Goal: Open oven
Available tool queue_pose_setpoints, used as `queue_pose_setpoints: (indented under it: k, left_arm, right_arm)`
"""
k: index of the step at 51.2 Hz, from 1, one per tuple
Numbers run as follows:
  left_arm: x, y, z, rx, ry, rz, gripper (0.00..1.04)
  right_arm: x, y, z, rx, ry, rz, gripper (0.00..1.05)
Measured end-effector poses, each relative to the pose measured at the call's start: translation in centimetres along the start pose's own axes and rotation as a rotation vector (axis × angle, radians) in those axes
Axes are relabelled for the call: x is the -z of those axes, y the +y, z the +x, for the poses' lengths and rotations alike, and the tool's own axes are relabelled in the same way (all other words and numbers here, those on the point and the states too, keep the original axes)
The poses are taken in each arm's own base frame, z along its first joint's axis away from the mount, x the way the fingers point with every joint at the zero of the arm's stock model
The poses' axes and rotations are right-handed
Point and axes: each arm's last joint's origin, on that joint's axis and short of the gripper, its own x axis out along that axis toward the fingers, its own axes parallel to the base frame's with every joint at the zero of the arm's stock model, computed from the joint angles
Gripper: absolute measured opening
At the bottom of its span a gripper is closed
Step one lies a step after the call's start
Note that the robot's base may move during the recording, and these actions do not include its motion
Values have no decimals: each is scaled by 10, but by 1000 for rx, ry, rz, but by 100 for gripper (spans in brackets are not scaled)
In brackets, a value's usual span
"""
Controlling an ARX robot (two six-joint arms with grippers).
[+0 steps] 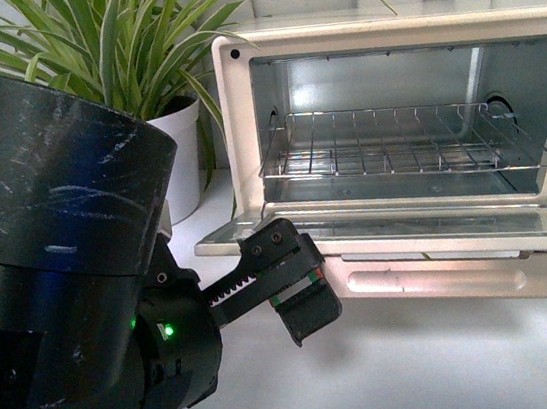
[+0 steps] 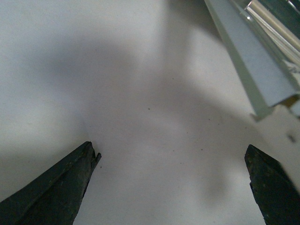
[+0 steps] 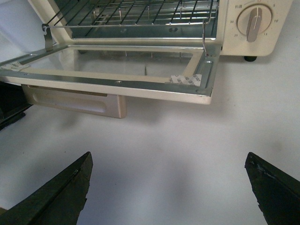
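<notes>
The left arm [image 1: 58,253] hid the front view's lower left; the oven [image 1: 382,34] was cut off at its right end. One oven, one rack [image 1: 397,148], one plant pot [image 1: 181,156]. The oven sat lengthwise across the worktop [image 1: 426,366], facing the robot, door [image 1: 439,233] lying flat. Left hand [image 2: 173,183] and right hand [image 3: 168,187] were spread, empty.

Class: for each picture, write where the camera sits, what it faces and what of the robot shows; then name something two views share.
Front view: on the robot's body, facing the open oven and a potted plant; left arm and left gripper show.
Left wrist view: on the left wrist, facing the table and the oven door's corner; both fingertips show.
Right wrist view: on the right wrist, facing the door, wire rack and timer dial; open right gripper shows.
Shared: front and right wrist both show the bar handle.
</notes>
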Motion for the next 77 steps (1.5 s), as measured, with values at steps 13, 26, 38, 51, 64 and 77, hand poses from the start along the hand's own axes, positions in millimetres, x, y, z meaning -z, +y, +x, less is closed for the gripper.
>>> queue_pose_setpoints:
  k: [13,26,38,51,64,77]
  left_arm:
    - [7,1,0,-73,-29,182,98]
    - [15,2,-1,-131,-42,387,98]
    - [20,1,-5,-149,-72,547,98]
    - [22,3,-42,-94,-130,649,98]
    - [21,8,-99,-17,-231,683,98]
    - [21,33,-140,-3,-381,659,98]
  right_arm:
    - [8,-4,-3,9,12,20,95]
    - [9,-5,-4,11,10,23,95]
    - [9,-6,-5,10,15,28,95]
    - [12,-13,-14,7,16,59,95]
    - [7,-14,-36,-17,-18,74,95]
    - [9,-14,-46,-16,-58,49,95]
